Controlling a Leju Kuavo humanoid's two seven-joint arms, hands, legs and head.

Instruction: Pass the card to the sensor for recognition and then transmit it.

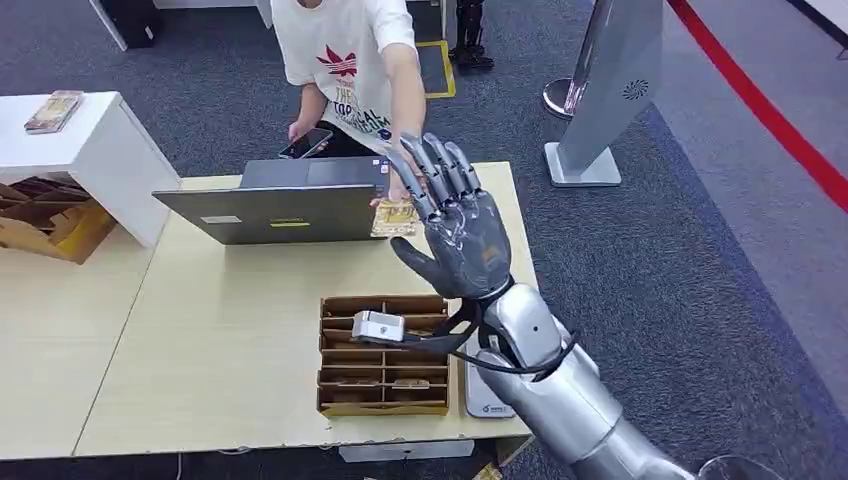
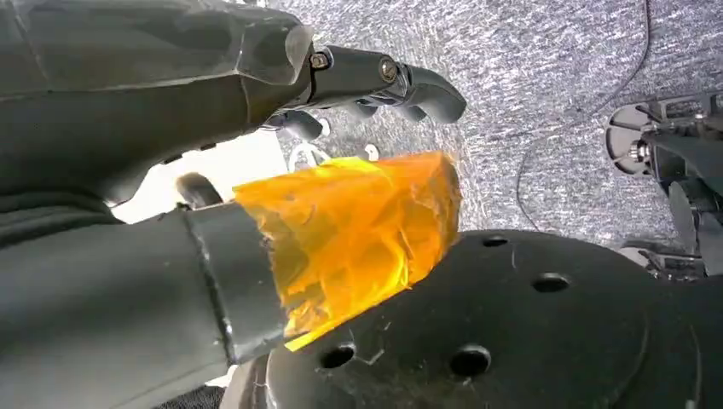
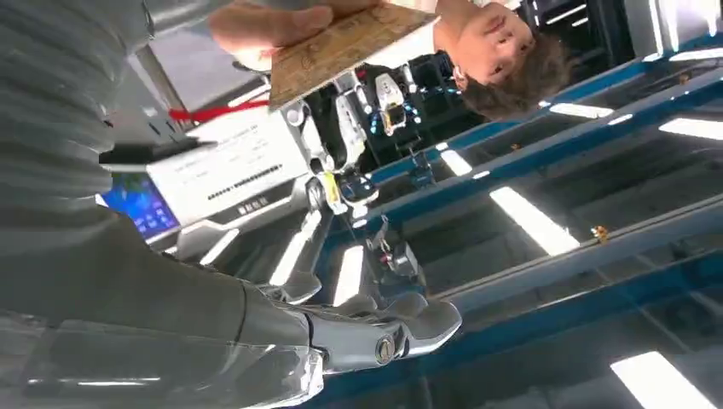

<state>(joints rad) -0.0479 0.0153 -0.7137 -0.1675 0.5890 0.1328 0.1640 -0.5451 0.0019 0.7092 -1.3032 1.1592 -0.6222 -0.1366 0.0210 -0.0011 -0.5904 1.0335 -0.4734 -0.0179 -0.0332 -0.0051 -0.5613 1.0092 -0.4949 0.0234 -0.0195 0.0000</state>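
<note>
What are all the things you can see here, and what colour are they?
Table: one, pale wood, in front of the robot.
Laptop: one, dark grey, open at the table's far edge.
Card: one, tan, in the person's hand by the laptop.
Organiser: one, brown cardboard with slots, near table edge.
Sensor: one, white and grey, on the table just right of the organiser.
Phone: one, dark, in the person's other hand.
Person: one, white T-shirt, behind the table.
Right hand: one, dark grey, raised, fingers spread.
Left hand: one, dark grey, hanging over grey carpet.

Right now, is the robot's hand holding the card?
No. The right hand is open and holds nothing; the person's hand holds the card by one end.
</note>
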